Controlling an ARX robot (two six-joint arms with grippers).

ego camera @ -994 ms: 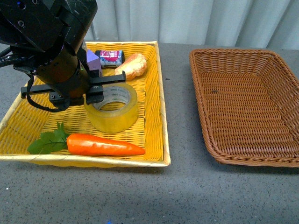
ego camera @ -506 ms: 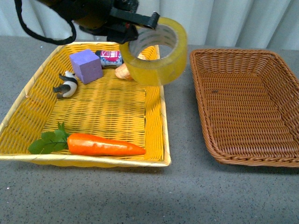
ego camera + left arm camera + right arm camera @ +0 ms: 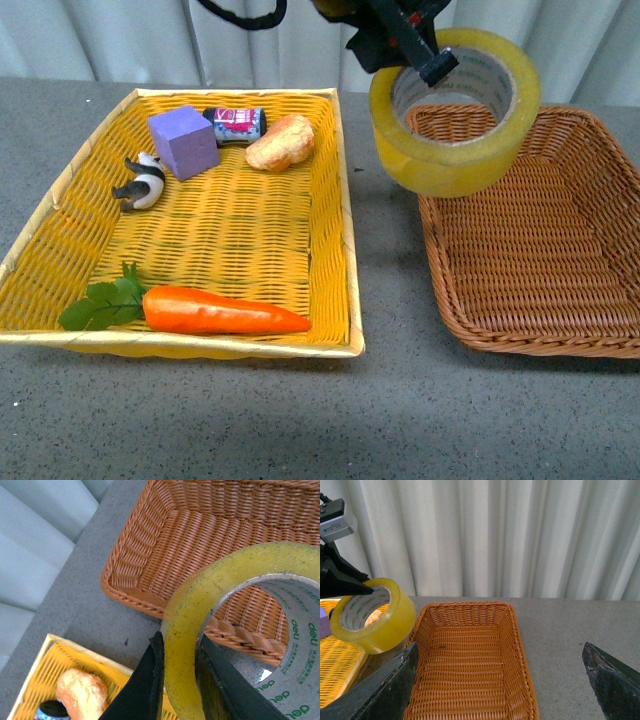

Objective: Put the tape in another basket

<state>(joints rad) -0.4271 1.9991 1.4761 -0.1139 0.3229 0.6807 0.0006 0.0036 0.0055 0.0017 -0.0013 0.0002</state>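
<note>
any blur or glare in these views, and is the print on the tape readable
Front view: even, soft light, faint shadows, the tape sharp with no harsh glare. Left wrist view: the tape looms close up, yet its green print is readable and the basket behind is crisp. Right wrist view: the right gripper's fingers are dark, slightly soft shapes at the lower corners.

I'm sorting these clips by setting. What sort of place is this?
Probably a staged robot test bench, not a home: a bare grey table, a plain white curtain behind, and a toy carrot in a yellow basket.
</note>
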